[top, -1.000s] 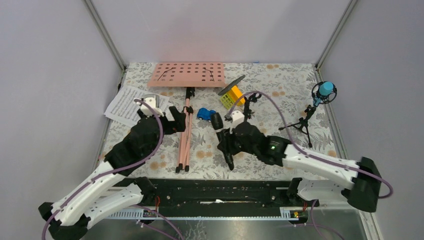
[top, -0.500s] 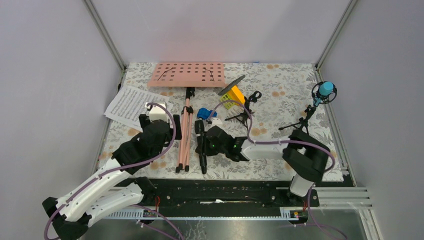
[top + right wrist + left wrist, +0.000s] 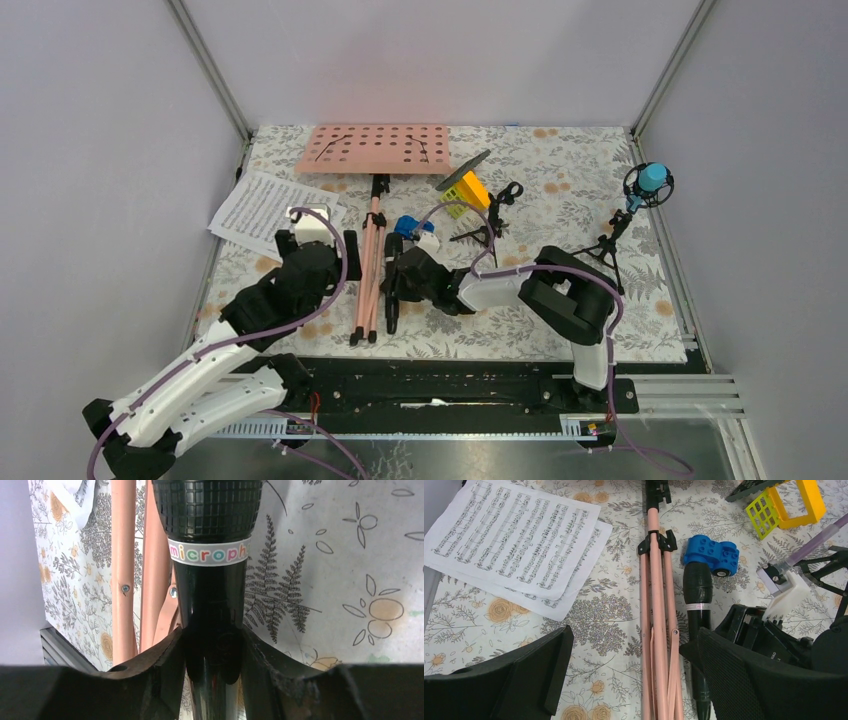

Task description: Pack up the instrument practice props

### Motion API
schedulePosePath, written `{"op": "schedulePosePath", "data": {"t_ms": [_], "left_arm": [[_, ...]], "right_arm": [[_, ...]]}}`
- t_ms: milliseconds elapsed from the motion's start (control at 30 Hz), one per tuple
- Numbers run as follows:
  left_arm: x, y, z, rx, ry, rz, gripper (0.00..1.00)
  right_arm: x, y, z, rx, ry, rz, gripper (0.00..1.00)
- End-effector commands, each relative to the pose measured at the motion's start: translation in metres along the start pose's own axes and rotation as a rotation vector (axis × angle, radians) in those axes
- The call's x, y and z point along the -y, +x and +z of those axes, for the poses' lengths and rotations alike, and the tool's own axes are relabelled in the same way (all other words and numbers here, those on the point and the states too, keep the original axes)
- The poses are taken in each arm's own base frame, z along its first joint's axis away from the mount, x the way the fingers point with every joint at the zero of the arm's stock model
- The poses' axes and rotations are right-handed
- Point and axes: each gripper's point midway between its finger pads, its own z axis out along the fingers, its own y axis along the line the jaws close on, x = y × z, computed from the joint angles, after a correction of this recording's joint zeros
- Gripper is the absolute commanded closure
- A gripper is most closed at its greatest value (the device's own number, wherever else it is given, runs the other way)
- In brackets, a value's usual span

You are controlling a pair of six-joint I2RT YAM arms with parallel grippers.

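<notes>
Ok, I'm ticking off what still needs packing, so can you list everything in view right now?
music stand: 1, pink, lying flat, perforated desk at the far edge, folded legs pointing toward the arms
sheet-music pages: 2 visible, white, overlapping, far left
black mic: 1, black, alongside the stand's legs, in the right gripper
blue mic: 1, blue, upright on its black tripod, far right
spare tripod: 1, black, empty, centre, beside the toy block
toy car: 1, blue, just beyond the black mic's head
toy block: 1, yellow and green, far centre
table cover: 1, floral
left gripper: 1, black, open, above the stand's legs
right gripper: 1, black, closed on the black mic's handle
</notes>
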Motion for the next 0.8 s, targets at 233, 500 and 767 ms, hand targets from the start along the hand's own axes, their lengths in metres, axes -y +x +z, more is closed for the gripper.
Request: {"op": "schedulePosePath", "data": {"t_ms": [233, 500, 767], "left_arm": [[0.007, 0.002, 0.007, -0.013, 0.014, 0.022, 0.01], [0.008, 0.002, 0.007, -0.012, 0.017, 0.026, 0.01], [0.014, -0.001, 0.007, 0.002, 0.049, 0.025, 0.01]], "right_arm": [[0.02, -0.015, -0.003, 0.074, 0.079, -0.026, 0.37], [0.019, -0.047, -0.049, 0.167, 0.098, -0.124, 0.36], [0.032, -0.091, -0.137, 0.272, 0.187, -0.337, 0.34]]}}
